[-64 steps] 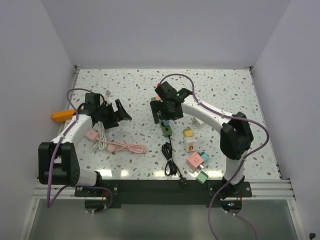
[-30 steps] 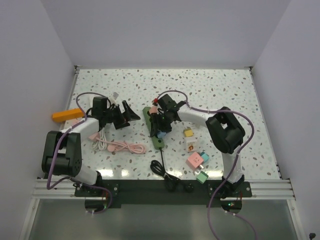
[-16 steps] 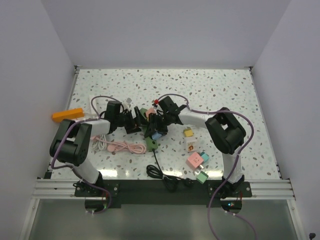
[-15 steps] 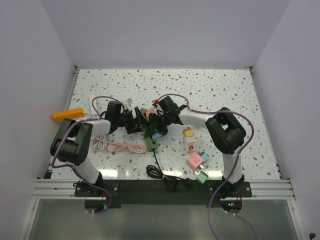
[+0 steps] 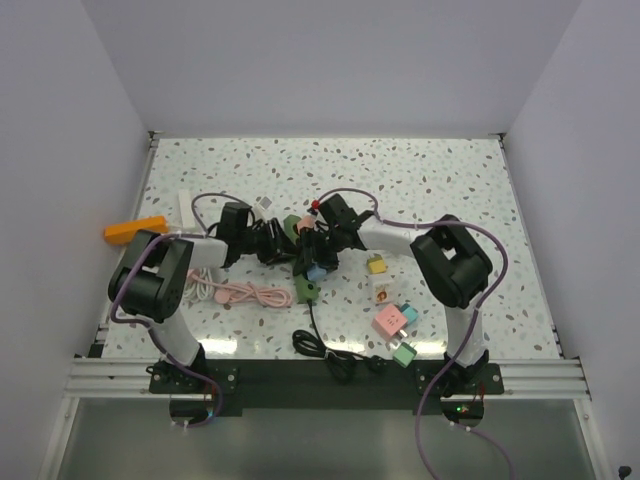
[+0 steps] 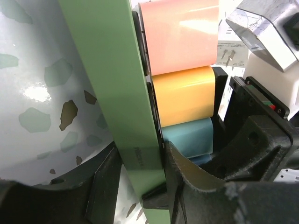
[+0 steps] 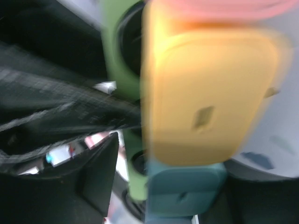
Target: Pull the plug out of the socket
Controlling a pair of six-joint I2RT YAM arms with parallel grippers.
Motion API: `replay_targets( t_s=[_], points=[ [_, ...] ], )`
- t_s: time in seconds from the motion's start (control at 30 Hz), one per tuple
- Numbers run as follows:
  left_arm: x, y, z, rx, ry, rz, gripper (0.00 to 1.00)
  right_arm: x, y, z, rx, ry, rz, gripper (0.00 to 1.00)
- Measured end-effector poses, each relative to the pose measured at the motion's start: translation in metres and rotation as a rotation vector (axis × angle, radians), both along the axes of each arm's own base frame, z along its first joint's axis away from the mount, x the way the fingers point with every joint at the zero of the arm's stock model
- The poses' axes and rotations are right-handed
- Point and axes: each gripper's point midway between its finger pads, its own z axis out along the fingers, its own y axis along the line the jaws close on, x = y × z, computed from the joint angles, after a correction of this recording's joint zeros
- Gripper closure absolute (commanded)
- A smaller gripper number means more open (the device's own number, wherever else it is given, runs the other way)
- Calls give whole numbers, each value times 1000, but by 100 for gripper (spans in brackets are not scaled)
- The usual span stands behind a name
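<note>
The socket is a green power strip (image 5: 305, 290) (image 6: 107, 70) lying mid-table with a pink plug (image 6: 180, 35), an orange plug (image 6: 184, 95) and a blue plug (image 5: 315, 271) (image 6: 189, 135) seated in a row. My left gripper (image 5: 283, 245) (image 6: 142, 186) straddles the strip's edge, a finger pressed on each side. From the other side my right gripper (image 5: 312, 255) (image 7: 175, 186) stands open around the blue plug (image 7: 184, 191), with a gap beside its left finger (image 7: 98, 177). Just above sits the orange plug (image 7: 205, 102). The right wrist view is blurred.
The strip's black cord (image 5: 330, 345) coils toward the near edge. A pink cable (image 5: 245, 293) lies at the left and an orange block (image 5: 135, 229) at the far left. Several loose coloured plugs (image 5: 390, 320) sit at the right, one green (image 5: 404, 353).
My left arm has swung right to the strip and its jaws have closed onto it. The strip has shifted left. My right gripper's jaws have narrowed around the blue plug.
</note>
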Motion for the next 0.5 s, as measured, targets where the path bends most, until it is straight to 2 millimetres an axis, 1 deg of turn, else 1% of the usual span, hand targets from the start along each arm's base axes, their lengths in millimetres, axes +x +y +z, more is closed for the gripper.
replay_targets(
  t_s=[0.03,0.1,0.13,0.2,0.27,0.33,0.43,0.5],
  points=[
    [0,0,-1,-1,2,-1,100,0,0,0,-3,1,-3,31],
    [-1,-1,-2,-2,8,-5,100,-3,0,6,8,4,7,22],
    [0,-1,-2,-1,7,-4,100,-3,0,11,12,-5,10,13],
    [0,-2,-2,-1,8,-6,100,-4,-3,23,15,-24,13,8],
    [0,-2,-3,1,11,-7,100,-5,-8,32,14,-43,11,8],
    [0,-2,-2,2,11,-8,100,-9,-15,41,13,-52,6,11],
    [0,-2,-2,5,15,-7,100,-10,-27,59,8,-92,1,19],
    [0,-1,-2,8,18,-6,100,-11,-33,63,0,-111,2,22]
  ],
)
